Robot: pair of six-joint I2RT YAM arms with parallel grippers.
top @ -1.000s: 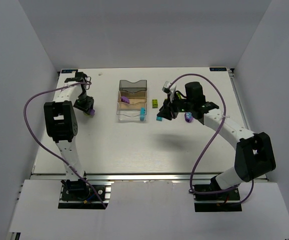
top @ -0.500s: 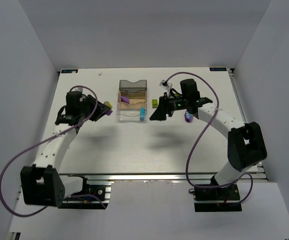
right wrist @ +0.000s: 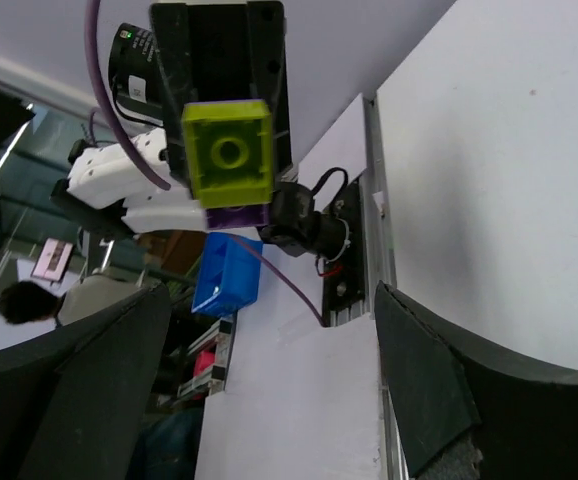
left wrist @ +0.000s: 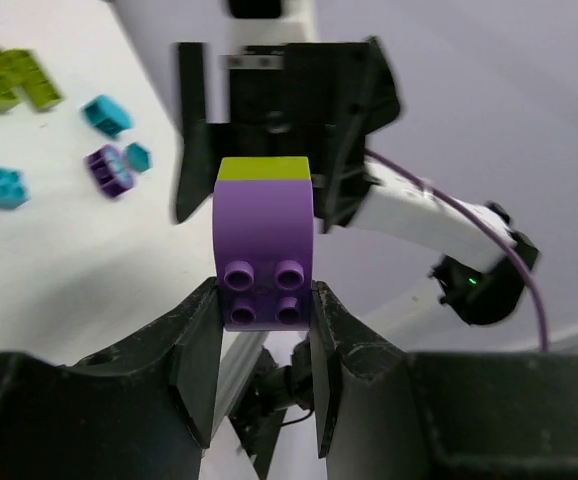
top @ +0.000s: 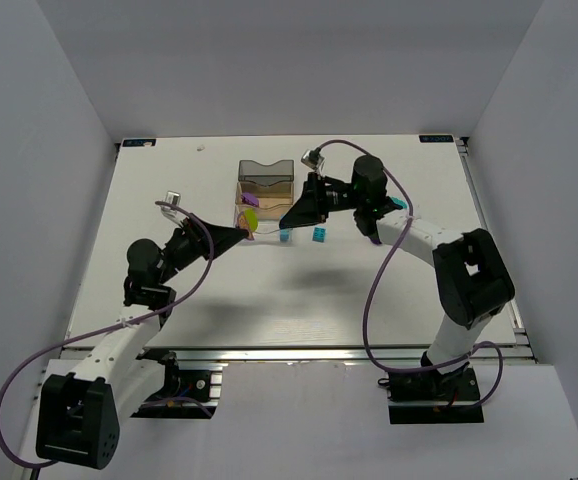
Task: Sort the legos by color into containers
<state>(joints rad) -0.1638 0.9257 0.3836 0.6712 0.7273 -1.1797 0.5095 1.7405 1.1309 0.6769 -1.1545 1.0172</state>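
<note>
I can read no text from here; the two blue stickers (top: 137, 141) at the far corners of the table (top: 269, 290) are too small to make out.

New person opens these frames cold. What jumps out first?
The left gripper and right gripper face each other nose to nose in midair over the row of bins. The left is shut on a purple brick with a lime brick stuck on its far end; the right faces that lime end, fingers spread wide. Loose legos lie on the table.
</note>
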